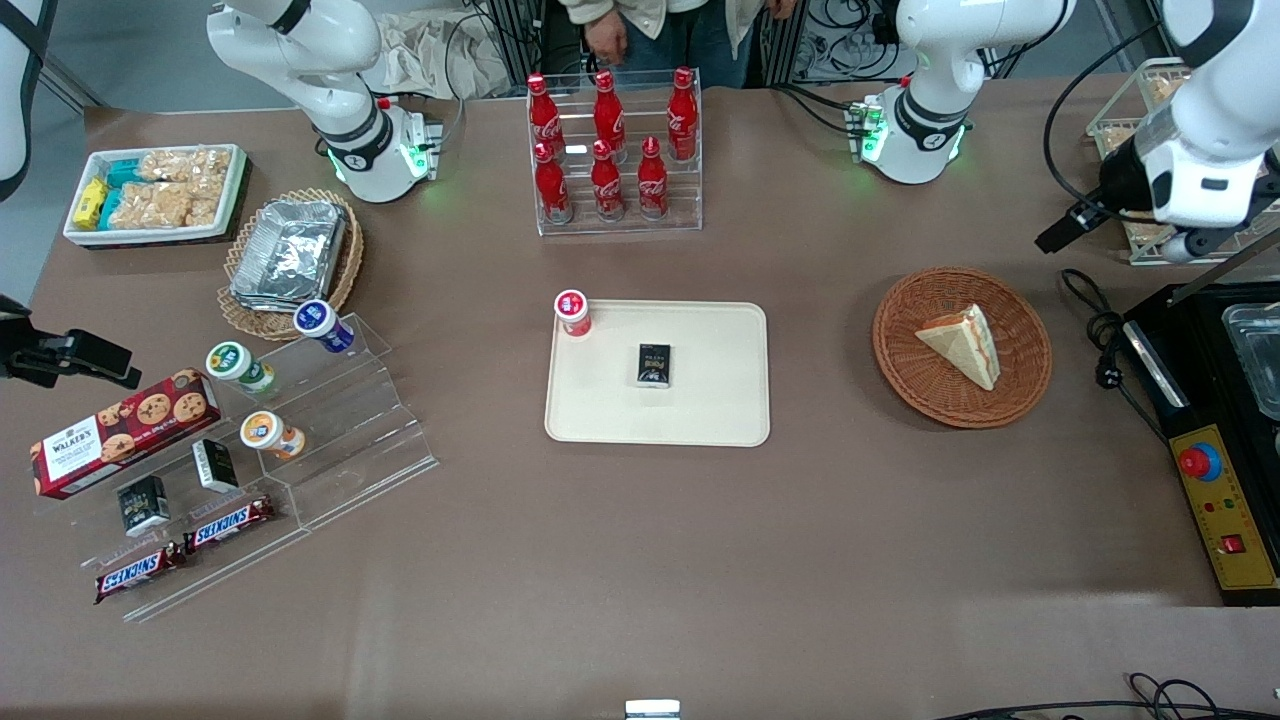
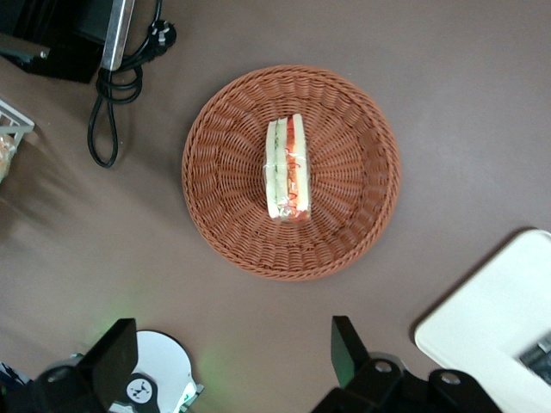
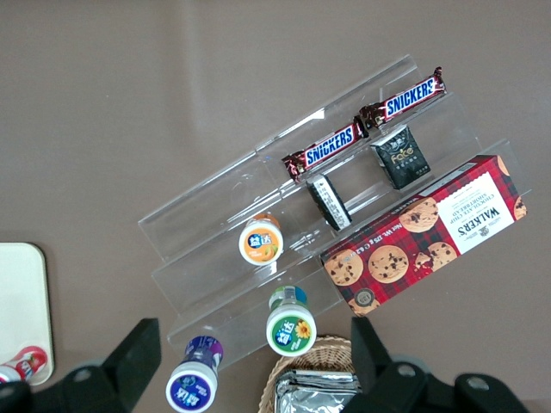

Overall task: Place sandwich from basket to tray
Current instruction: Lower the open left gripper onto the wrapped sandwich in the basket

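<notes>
Sandwich (image 2: pixel 287 169): triangular white-bread wedge, red and green filling along the cut edge, lying in the basket below the gripper.
Basket (image 2: pixel 362 129): round, shallow, reddish-brown woven wicker.
Tray (image 1: pixel 720 400): flat cream plastic, rounded corners, low rim; well apart from the gripper.
Gripper (image 2: pixel 234 354): above the basket, fingers spread wide, holding and touching nothing.
</notes>
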`<state>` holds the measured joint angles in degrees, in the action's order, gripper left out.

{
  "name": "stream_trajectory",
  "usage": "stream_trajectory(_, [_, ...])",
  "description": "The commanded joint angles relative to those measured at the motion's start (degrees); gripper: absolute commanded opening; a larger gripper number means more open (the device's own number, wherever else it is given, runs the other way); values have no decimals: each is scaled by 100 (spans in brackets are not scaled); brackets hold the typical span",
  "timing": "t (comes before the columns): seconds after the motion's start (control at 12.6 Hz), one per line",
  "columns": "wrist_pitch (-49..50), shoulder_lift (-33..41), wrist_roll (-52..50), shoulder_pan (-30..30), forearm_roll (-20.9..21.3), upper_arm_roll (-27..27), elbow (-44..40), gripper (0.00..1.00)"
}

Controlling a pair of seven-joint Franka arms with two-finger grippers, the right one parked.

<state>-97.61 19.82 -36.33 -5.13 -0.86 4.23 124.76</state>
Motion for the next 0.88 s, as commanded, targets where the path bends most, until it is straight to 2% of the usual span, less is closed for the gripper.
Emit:
stream_trajectory(0.0, [-572,-100,-356,-146,95,51,460,100])
stream_trajectory(0.24, [-1477,-583,-1016,-138,95,69,969,100])
stream_trajectory(0.48, [-2567,-785,-1052,-146,69,69,1716,100])
stream_trajectory(0.8, [-3219,-1523,-1359,-67,60,122,1797,100])
